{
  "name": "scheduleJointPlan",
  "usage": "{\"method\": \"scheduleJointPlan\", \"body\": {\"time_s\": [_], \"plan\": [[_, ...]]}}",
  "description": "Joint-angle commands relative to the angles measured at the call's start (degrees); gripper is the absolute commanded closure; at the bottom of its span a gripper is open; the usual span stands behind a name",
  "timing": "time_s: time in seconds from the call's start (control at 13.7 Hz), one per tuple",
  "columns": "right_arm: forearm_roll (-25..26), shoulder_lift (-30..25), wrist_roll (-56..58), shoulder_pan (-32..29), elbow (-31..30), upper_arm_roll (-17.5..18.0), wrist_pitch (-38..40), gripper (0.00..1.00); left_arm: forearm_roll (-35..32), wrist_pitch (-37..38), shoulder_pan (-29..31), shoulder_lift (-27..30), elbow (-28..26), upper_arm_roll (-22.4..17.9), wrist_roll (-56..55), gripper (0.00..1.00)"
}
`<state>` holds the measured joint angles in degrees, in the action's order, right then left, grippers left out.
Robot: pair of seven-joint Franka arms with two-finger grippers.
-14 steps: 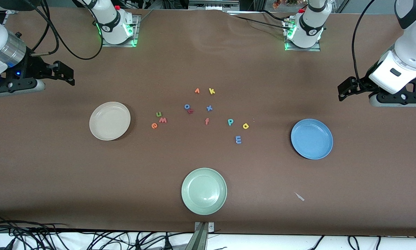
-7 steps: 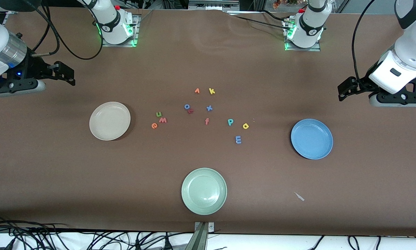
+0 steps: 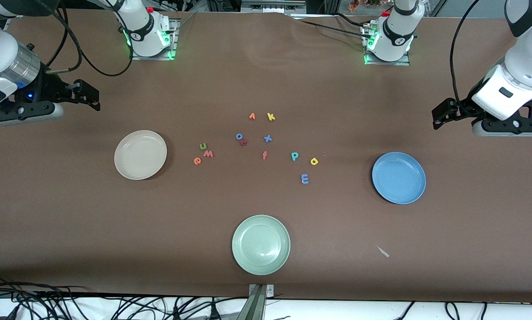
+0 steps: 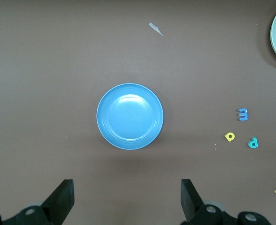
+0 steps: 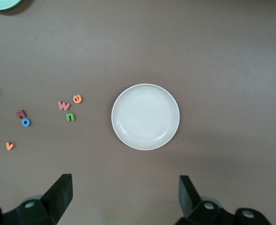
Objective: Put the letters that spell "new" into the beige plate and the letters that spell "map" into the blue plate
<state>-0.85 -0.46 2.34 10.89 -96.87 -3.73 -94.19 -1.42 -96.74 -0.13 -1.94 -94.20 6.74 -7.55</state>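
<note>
The beige plate (image 3: 140, 154) (image 5: 145, 116) lies bare toward the right arm's end of the table. Beside it, toward the middle, sit the green n (image 3: 203, 146) (image 5: 70, 116), red-pink w (image 3: 208, 154) (image 5: 64, 105) and orange e (image 3: 197, 161) (image 5: 77, 98). The blue plate (image 3: 399, 178) (image 4: 130, 116) lies bare toward the left arm's end. The teal p (image 3: 294, 155) (image 4: 253, 142), yellow a (image 3: 314, 161) (image 4: 229, 136) and blue m (image 3: 304, 178) (image 4: 242, 114) lie between it and the middle. My right gripper (image 3: 88, 95) (image 5: 125, 183) hangs open and holds nothing, above the table near the beige plate. My left gripper (image 3: 441, 116) (image 4: 127, 185) hangs open with nothing in it near the blue plate.
A pale green plate (image 3: 260, 244) lies near the front edge. Mid-table lie spare letters: orange v (image 3: 252, 116), yellow k (image 3: 271, 117), blue o (image 3: 239, 136), blue x (image 3: 267, 138), orange f (image 3: 264, 155). A small white scrap (image 3: 383, 251) lies nearer the front camera than the blue plate.
My right arm has shifted slightly toward the table's middle. The left arm and all letters have stayed put.
</note>
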Motion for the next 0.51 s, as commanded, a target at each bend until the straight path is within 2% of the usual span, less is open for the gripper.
{"method": "scheduleJointPlan", "body": {"time_s": [0.0, 0.44], "plan": [[0.93, -0.68, -0.23, 0.18, -0.96, 0.21, -0.82, 0.0, 0.36, 1.03, -0.04, -0.61, 1.65, -0.23, -0.01, 0.0], [0.93, -0.68, -0.23, 0.18, -1.04, 0.21, -0.65, 0.0, 0.71, 1.03, -0.65, -0.69, 1.65, 0.21, 0.17, 0.0]]}}
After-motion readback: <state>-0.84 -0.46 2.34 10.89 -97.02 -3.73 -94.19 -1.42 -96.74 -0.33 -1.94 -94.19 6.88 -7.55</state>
